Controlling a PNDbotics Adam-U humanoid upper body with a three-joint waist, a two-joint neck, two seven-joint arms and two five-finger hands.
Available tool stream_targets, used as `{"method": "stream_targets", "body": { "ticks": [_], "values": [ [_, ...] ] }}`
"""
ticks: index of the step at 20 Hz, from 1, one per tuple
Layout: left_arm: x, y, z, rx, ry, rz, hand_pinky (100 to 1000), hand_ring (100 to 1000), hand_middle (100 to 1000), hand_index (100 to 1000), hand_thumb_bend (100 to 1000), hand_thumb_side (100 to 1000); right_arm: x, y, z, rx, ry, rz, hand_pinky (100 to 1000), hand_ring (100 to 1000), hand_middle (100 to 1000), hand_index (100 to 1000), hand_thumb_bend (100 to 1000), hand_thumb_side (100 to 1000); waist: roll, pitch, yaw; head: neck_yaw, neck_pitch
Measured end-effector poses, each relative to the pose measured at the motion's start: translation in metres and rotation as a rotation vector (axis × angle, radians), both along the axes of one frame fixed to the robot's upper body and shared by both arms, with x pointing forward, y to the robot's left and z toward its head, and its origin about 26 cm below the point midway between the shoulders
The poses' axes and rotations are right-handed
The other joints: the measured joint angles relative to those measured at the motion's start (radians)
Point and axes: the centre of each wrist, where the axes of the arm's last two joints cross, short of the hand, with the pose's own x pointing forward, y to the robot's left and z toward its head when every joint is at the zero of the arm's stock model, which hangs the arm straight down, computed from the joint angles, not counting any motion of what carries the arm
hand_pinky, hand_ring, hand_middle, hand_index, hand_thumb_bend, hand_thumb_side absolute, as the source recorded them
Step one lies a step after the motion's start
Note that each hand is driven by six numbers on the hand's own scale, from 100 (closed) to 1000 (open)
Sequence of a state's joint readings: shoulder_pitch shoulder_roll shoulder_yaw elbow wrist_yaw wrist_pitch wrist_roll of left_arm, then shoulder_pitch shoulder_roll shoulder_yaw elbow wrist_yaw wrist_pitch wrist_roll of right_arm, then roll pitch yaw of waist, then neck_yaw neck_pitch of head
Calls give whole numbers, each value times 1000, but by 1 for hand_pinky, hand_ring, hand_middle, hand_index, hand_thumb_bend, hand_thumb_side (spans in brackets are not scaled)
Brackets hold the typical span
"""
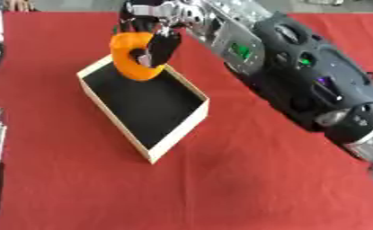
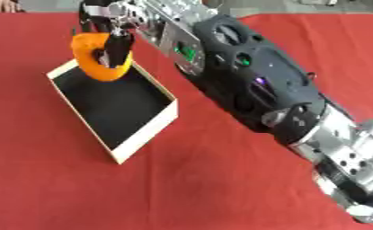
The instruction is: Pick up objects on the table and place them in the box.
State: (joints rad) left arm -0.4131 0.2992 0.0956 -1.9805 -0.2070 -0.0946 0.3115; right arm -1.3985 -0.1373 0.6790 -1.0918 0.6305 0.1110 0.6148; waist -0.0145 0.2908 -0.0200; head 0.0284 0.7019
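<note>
Currently I hold the orange ring in my right hand, fingers curled round it. The box lies directly beneath the hand on the red counter, so opening the fingers should drop the ring inside.

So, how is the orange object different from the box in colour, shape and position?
The orange object is bright orange and rounded like a ring; the box is rectangular, with pale walls and a black inside. The orange object is held up by the right hand, over the box's far end, while the box rests on the red cloth. The box lies open.
</note>
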Motion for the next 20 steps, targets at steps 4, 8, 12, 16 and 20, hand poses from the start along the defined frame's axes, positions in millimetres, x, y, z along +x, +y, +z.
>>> {"method": "stream_targets", "body": {
  "ticks": [4, 8, 12, 16, 20],
  "values": [
    [0, 0, 0, 1, 0, -1, 520, 687, 681, 835, 370, 551, -4, 4, -5, -66, 11, 47, 751, 709, 562, 741, 100, 100, 0, 0, -3, -1, 0],
    [0, 0, 0, 2, 1, -2, 520, 685, 680, 835, 365, 548, -6, 6, -8, -142, -9, 69, 770, 787, 724, 816, 100, 236, 0, 1, -4, -1, 0],
    [0, 0, 0, 2, 2, -3, 520, 684, 679, 835, 363, 549, -3, 4, -13, -239, -50, 62, 805, 868, 814, 874, 120, 345, 0, 2, -6, -2, 0],
    [0, -1, 0, -3, 4, -6, 520, 684, 678, 835, 362, 549, 5, 0, -19, -341, -69, 46, 832, 916, 858, 896, 212, 411, 1, 2, -7, -2, 0],
    [0, -1, -1, -6, 6, -8, 520, 683, 678, 835, 360, 548, 8, -2, -20, -428, -96, 45, 850, 941, 887, 927, 345, 569, 4, 2, -9, -4, 0]
  ]
}}
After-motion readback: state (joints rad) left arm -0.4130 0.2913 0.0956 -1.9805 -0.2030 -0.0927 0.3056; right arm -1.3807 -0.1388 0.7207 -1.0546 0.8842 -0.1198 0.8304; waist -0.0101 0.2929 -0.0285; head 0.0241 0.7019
